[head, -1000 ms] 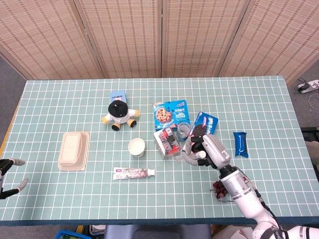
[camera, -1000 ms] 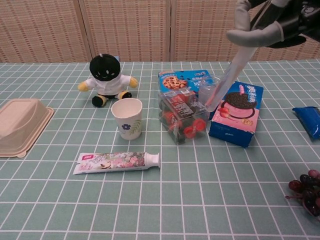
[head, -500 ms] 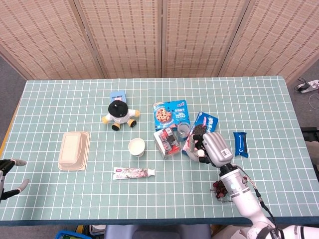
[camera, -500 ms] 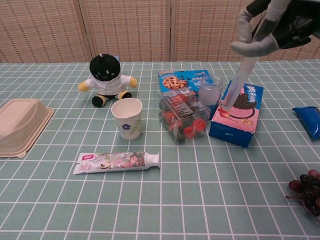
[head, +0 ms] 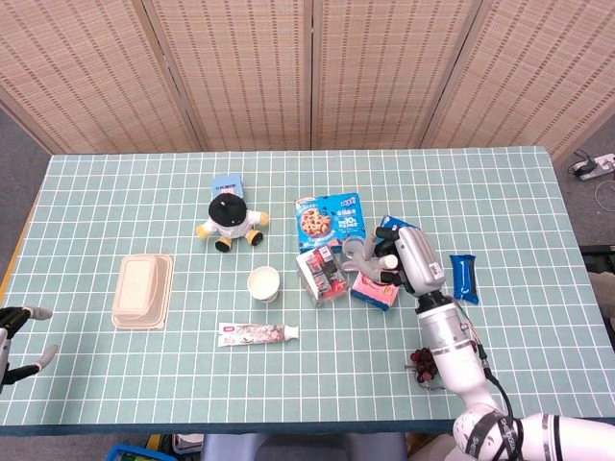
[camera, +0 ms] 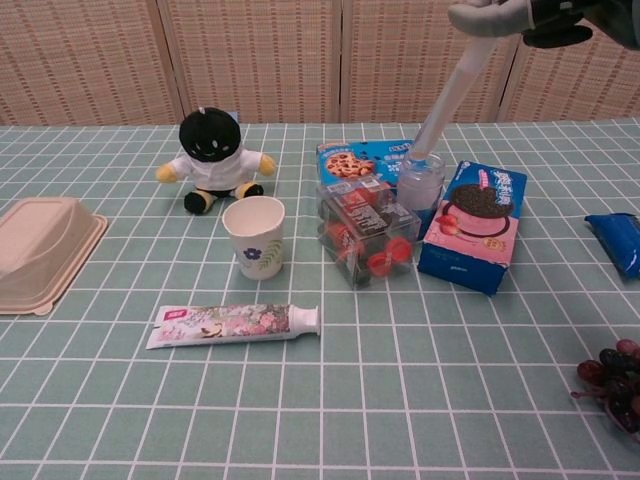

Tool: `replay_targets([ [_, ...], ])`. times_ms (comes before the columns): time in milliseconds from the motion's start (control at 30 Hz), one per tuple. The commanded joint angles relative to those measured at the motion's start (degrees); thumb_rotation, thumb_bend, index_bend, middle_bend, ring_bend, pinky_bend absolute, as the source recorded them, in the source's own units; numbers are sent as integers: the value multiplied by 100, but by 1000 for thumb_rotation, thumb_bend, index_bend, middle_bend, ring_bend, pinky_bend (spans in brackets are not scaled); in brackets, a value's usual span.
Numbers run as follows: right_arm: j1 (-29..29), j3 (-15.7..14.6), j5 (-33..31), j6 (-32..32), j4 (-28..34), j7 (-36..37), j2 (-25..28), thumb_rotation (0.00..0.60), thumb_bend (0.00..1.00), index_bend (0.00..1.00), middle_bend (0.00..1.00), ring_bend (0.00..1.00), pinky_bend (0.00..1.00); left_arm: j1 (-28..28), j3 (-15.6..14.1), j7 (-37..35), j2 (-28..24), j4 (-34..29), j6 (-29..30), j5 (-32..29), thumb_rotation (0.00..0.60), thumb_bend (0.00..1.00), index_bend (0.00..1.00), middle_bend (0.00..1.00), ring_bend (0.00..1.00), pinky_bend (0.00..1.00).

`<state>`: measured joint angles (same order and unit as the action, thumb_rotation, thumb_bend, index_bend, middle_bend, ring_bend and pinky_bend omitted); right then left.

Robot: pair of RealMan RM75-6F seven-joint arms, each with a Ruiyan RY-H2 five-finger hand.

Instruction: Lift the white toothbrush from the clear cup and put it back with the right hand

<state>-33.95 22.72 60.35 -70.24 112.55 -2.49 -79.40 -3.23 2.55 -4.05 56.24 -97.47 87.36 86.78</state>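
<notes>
The clear cup (camera: 421, 180) stands mid-table, hemmed in by the cookie bag (camera: 362, 160) behind, the clear snack box (camera: 366, 232) on one side and the pink-and-blue biscuit box (camera: 472, 226) on the other. The right hand (head: 404, 257) grips the white toothbrush (camera: 445, 96), tilted, its lower end at the cup's mouth. The left hand (head: 17, 333), fingers apart and holding nothing, hovers off the table's left edge.

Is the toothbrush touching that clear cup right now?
Touching. In the chest view the toothbrush, held by the right hand, has its lower end inside the clear cup.
</notes>
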Motion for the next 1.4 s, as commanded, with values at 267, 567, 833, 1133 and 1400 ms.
replay_targets([
  [267, -356, 365, -723, 228, -675, 99, -282, 600, 653, 809, 1000, 1000, 1000, -2, -17, -6, -9, 2, -25, 5, 600, 246, 473, 406, 322, 429],
  [567, -474, 391, -862, 365, -1154, 279, -487, 600, 654, 809, 1000, 1000, 1000, 8, -27, -58, -23, -2, -5, 31, 600, 246, 473, 406, 322, 429],
  [833, -550, 341, -881, 457, -1392, 302, -612, 600, 653, 809, 1000, 1000, 1000, 13, -30, -96, -35, -10, -2, 28, 600, 246, 473, 406, 322, 429],
  [1133, -592, 267, -921, 455, -1667, 207, -743, 600, 654, 809, 1000, 1000, 1000, 21, -39, -112, -51, -31, 9, 42, 600, 246, 473, 406, 322, 429],
  [1400, -639, 191, -1010, 570, -2019, 208, -941, 600, 669, 809, 1000, 1000, 1000, 41, -52, -85, -66, -71, 42, 64, 600, 246, 473, 406, 322, 429],
])
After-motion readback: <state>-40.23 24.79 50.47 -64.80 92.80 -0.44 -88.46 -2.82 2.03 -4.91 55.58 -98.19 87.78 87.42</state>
